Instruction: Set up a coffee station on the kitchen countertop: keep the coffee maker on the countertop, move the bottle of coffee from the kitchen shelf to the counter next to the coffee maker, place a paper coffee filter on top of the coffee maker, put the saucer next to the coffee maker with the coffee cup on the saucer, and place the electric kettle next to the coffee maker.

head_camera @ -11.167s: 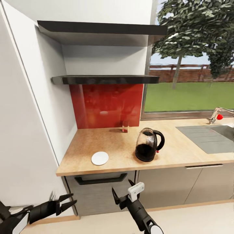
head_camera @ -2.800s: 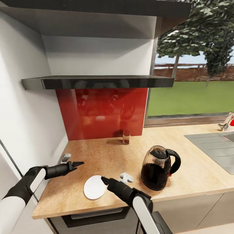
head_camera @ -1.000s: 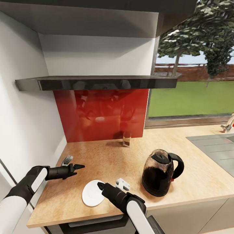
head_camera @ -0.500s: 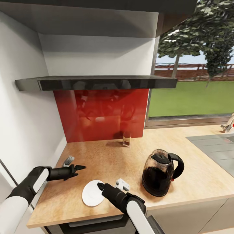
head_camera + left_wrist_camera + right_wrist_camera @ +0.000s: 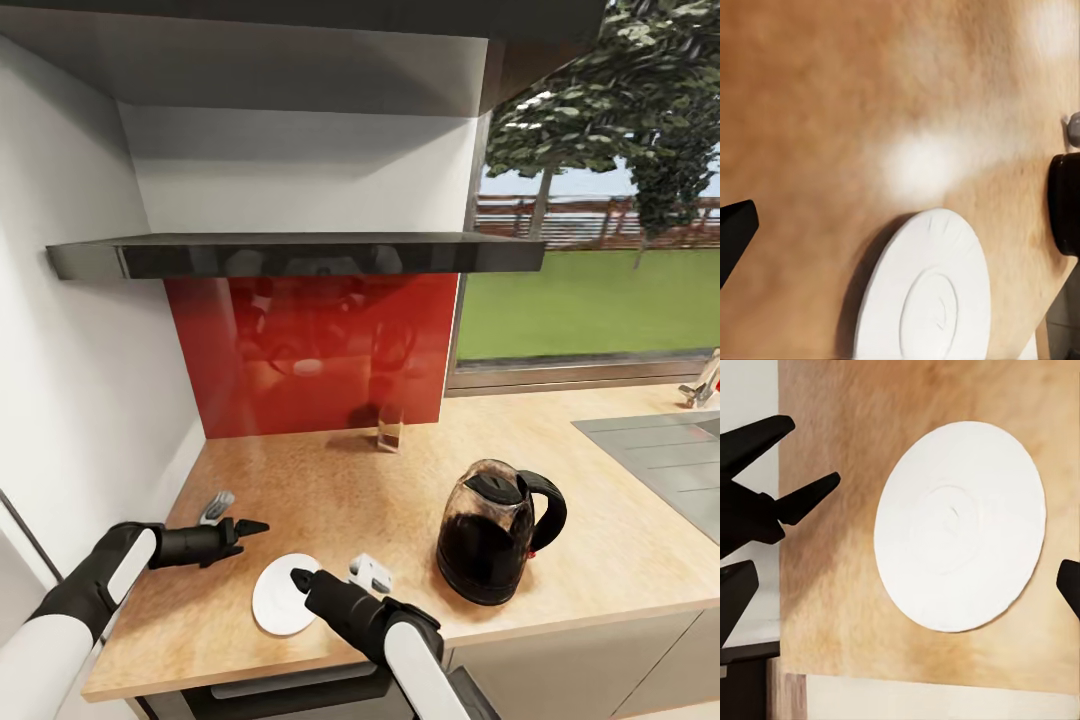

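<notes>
**Both grippers close in on the saucer**

Since half a second ago the right gripper [image 5: 298, 577] has crept a little further over the white saucer [image 5: 282, 603], while the left gripper [image 5: 252, 525] has slid slightly lower in the frame — its tip is just above and left of the plate.

Saucer position: flat on the wooden countertop [image 5: 330, 490], lower centre-left of the head view, near the front edge. In the right wrist view the saucer [image 5: 961, 526] lies between the two spread dark fingers, so that gripper is released, grasping nothing. Whether the left gripper is parted or clenched I cannot tell. The electric kettle [image 5: 498, 533] stands right of centre, well apart from the saucer, and a small glass [image 5: 389, 428] sits by the red backsplash [image 5: 310, 350].
</notes>
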